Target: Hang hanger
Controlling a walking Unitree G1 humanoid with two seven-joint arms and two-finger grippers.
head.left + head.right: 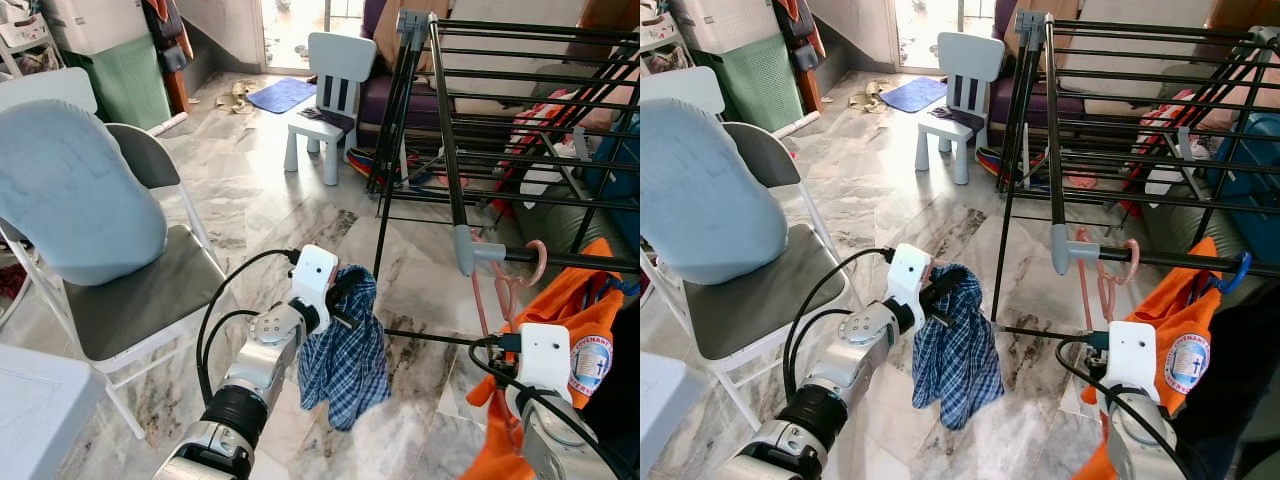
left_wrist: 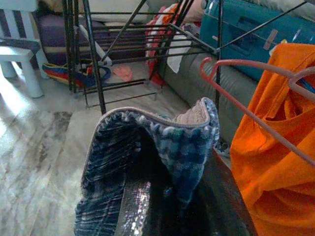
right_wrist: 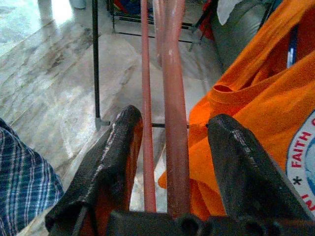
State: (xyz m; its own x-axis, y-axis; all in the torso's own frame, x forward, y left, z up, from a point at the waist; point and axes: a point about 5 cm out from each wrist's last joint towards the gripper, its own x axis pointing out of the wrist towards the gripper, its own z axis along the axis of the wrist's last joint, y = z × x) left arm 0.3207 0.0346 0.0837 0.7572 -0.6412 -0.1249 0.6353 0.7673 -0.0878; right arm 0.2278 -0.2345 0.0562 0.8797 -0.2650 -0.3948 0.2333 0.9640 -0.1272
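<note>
A pink hanger [image 1: 500,292] hangs empty beside an orange shirt [image 1: 580,320]. Its hook [image 1: 540,262] curls over the lowest near bar of the black drying rack [image 1: 445,130]. My right gripper [image 3: 172,123] is just below the bar and open. Its two black fingers stand apart on either side of the hanger's pink rods [image 3: 174,98]. The left finger [image 3: 118,142] is close against the thin rod. My left gripper [image 1: 345,300] is held out over the floor to the left of the rack. It is shut on a blue plaid cloth [image 1: 345,365] that drapes down from it.
A grey folding chair [image 1: 150,300] with a pale blue cushion [image 1: 70,190] stands at my left. A small white child's chair [image 1: 330,90] sits farther back, with a blue mat [image 1: 280,95] behind it. Clothes and a sofa lie behind the rack. A white surface [image 1: 30,410] is at the lower left.
</note>
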